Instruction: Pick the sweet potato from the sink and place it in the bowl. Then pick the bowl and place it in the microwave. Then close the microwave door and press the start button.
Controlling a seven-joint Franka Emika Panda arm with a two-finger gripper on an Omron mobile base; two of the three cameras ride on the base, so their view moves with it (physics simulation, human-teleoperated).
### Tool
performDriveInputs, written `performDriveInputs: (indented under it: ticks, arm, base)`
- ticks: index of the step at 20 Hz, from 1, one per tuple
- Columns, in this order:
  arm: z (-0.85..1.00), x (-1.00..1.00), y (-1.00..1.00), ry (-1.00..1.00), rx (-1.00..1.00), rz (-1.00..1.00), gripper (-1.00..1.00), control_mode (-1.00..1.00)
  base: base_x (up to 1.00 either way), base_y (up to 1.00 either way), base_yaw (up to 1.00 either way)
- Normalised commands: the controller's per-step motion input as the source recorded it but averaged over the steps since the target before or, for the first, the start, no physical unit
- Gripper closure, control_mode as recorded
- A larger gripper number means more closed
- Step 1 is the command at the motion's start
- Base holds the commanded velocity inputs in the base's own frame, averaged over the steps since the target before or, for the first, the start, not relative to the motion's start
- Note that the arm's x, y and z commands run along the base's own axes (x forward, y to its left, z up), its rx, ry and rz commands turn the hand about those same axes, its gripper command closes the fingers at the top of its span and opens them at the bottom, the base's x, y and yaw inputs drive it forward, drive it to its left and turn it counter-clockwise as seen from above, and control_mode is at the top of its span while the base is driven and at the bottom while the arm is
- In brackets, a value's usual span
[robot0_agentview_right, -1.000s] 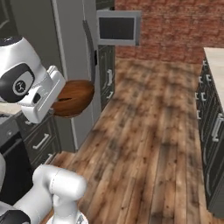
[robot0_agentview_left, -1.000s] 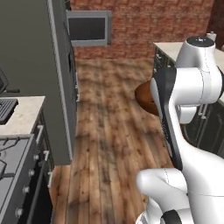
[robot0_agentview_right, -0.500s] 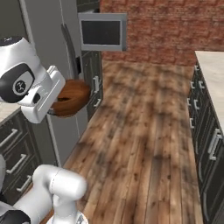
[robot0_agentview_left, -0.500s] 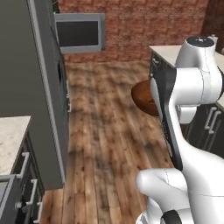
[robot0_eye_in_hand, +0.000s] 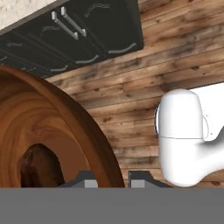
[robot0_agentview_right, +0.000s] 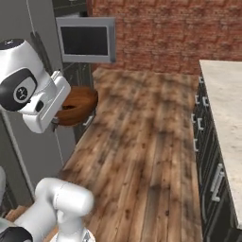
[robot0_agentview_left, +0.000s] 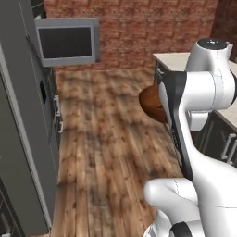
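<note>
The glossy reddish-brown bowl (robot0_agentview_left: 150, 102) hangs in the air in front of my arm, held by its rim. It also shows beside my white hand in the right base view, bowl (robot0_agentview_right: 78, 104). In the hand view my gripper (robot0_eye_in_hand: 109, 180) is shut on the rim of the bowl (robot0_eye_in_hand: 52, 127), one fingertip on each side of it. The dark brown sweet potato (robot0_eye_in_hand: 37, 169) lies inside the bowl. The microwave door (robot0_agentview_left: 68, 41) stands open ahead on the left, its dark window facing me, microwave door (robot0_agentview_right: 87, 39).
A tall grey fridge front (robot0_agentview_left: 21, 120) runs along the left. A light counter over dark cabinets (robot0_agentview_right: 220, 123) lines the right side, its far corner (robot0_agentview_left: 175, 58) beyond the bowl. Open wooden floor (robot0_agentview_right: 142, 142) lies between, with a brick wall (robot0_agentview_left: 148, 28) at the far end.
The whole picture has shifted: the base has moved, so the stove and counter on the left have left the view and the microwave door looks nearer. The bowl stays in my gripper.
</note>
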Motion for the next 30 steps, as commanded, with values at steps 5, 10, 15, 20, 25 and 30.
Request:
performDriveInputs:
  ticks: [5, 10, 15, 20, 25, 30]
  arm:
    - [0.0, 0.0, 0.0, 0.0, 0.0, 0.0, 1.0, 1.0]
    - [0.0, 0.0, 0.0, 0.0, 0.0, 0.0, 1.0, 1.0]
    - [0.0, 0.0, 0.0, 0.0, 0.0, 0.0, 1.0, 1.0]
    - [0.0, 0.0, 0.0, 0.0, 0.0, 0.0, 1.0, 1.0]
    - [0.0, 0.0, 0.0, 0.0, 0.0, 0.0, 1.0, 1.0]
    - [0.0, 0.0, 0.0, 0.0, 0.0, 0.0, 1.0, 1.0]
  base:
    - [0.89, -0.42, -0.12]
    - [0.97, -0.18, -0.13]
    - [0.98, -0.11, -0.11]
    - [0.93, -0.21, -0.08]
    - [0.93, -0.27, -0.08]
    - [0.88, -0.33, -0.07]
